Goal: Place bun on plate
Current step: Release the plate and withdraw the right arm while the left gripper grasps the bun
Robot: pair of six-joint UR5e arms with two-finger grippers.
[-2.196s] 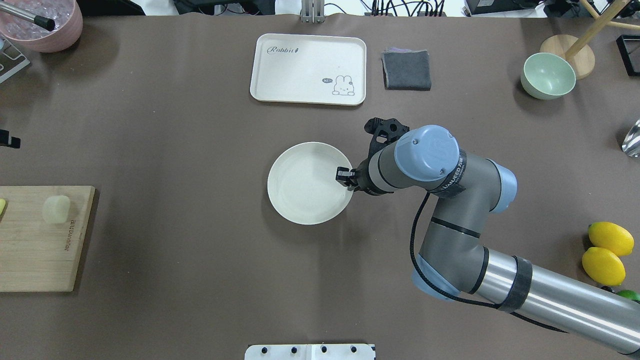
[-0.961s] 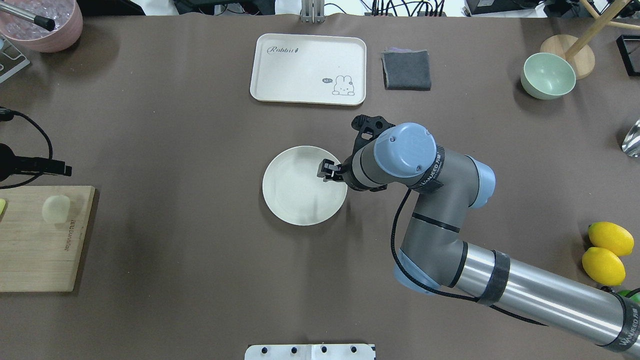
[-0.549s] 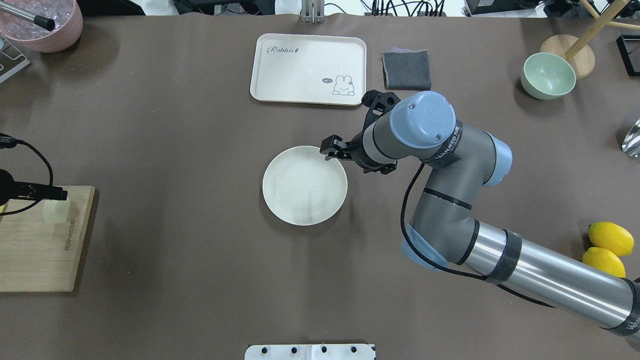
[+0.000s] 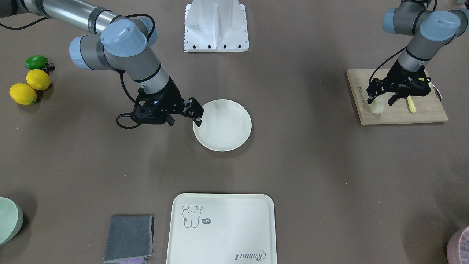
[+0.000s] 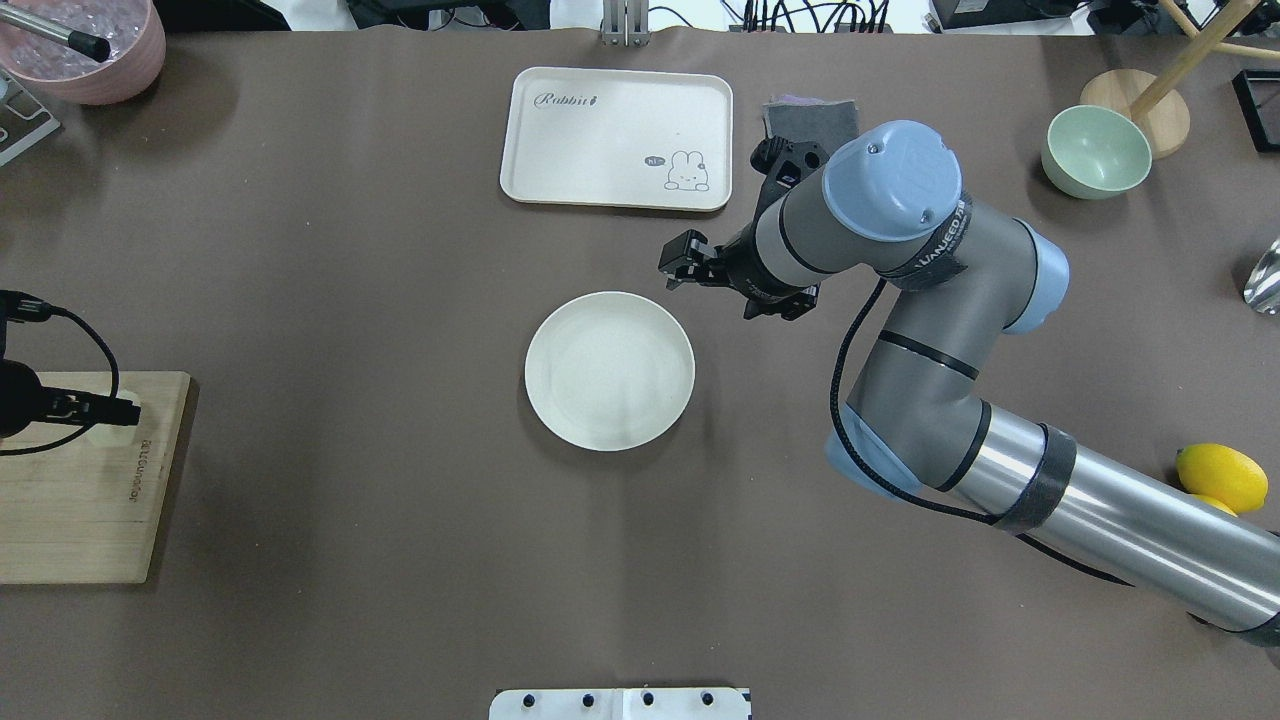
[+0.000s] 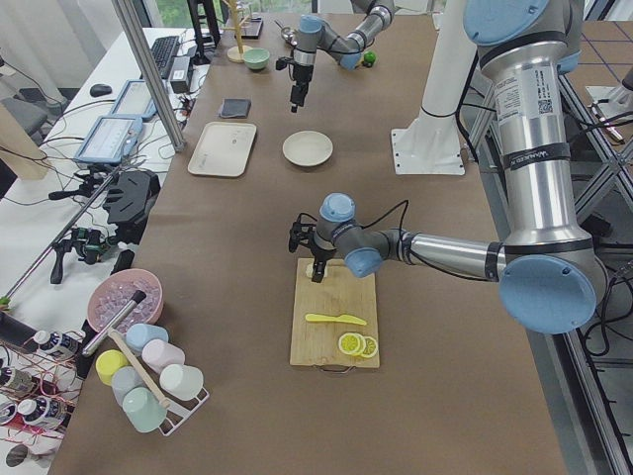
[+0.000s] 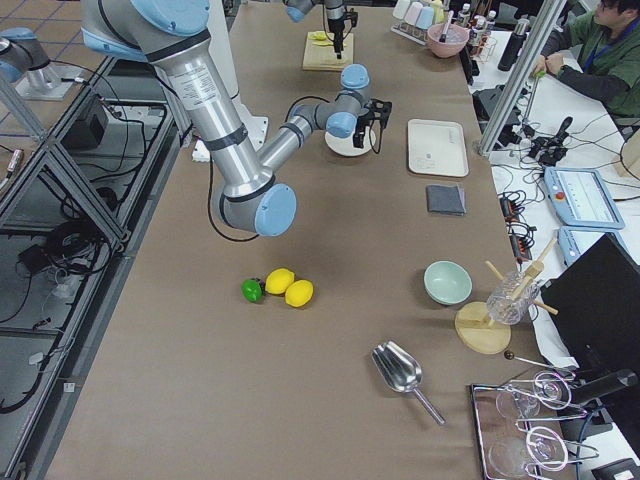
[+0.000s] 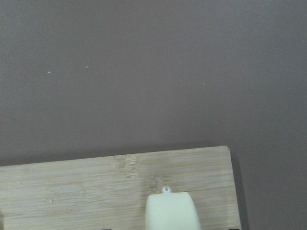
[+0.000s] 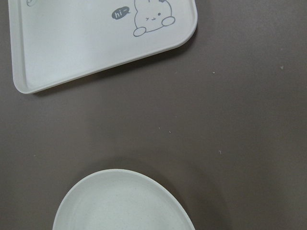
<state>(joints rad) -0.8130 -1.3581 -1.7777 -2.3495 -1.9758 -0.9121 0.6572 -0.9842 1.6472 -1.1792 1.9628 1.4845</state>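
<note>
The bun [image 4: 376, 107] is a small pale block near the corner of a wooden cutting board [image 4: 399, 114], and it shows at the bottom of the left wrist view [image 8: 172, 213]. My left gripper [image 4: 380, 99] hangs open right over it, a finger on each side, not closed on it. The round cream plate [image 5: 610, 370] lies bare at the table's middle. My right gripper [image 5: 682, 262] is open and holds nothing; it hovers just beyond the plate's far right rim, towards the tray. The right wrist view shows the plate's edge [image 9: 124, 201] below it.
A cream tray [image 5: 615, 135] with a rabbit drawing and a grey cloth [image 4: 128, 237] lie beyond the plate. A yellow knife [image 4: 411, 104] rests on the board beside the bun. Lemons [image 4: 23, 88], a pale green bowl [image 5: 1095, 150] and a pink bowl [image 5: 80, 45] stand at the table's edges.
My right gripper slid the plate slightly left, let go of its rim and drew back towards the tray. My left arm came in over the board and now stands over the bun.
</note>
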